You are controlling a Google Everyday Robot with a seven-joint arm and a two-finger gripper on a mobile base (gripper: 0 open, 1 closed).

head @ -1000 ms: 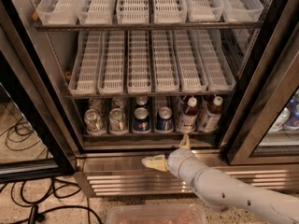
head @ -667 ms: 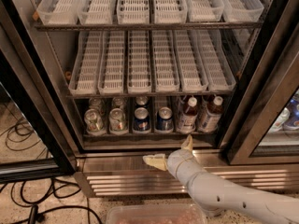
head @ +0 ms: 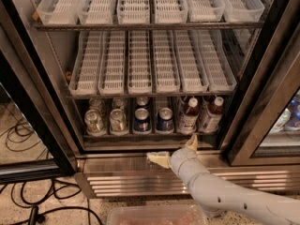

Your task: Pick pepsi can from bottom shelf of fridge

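Observation:
Two dark-blue pepsi cans [head: 142, 120] [head: 164, 119] stand side by side at the front of the bottom shelf [head: 140, 136] of the fridge [head: 44, 121], with another can behind the left one. My gripper [head: 176, 150] is open and empty, just below and in front of the shelf's front rail, slightly right of the right pepsi can. One cream finger [head: 158, 159] points left and the other [head: 192, 143] points up. The white arm runs off to the lower right.
Two silver-green cans [head: 93, 122] stand left of the pepsi cans, and two white-capped brown bottles [head: 188, 115] stand to the right. White slotted trays [head: 140, 69] fill the racks above. A louvred steel base [head: 131, 182], floor cables [head: 28, 210] and a clear bin [head: 157, 215] lie below.
The gripper has edged slightly right and up toward the shelf rail. Nothing else has moved.

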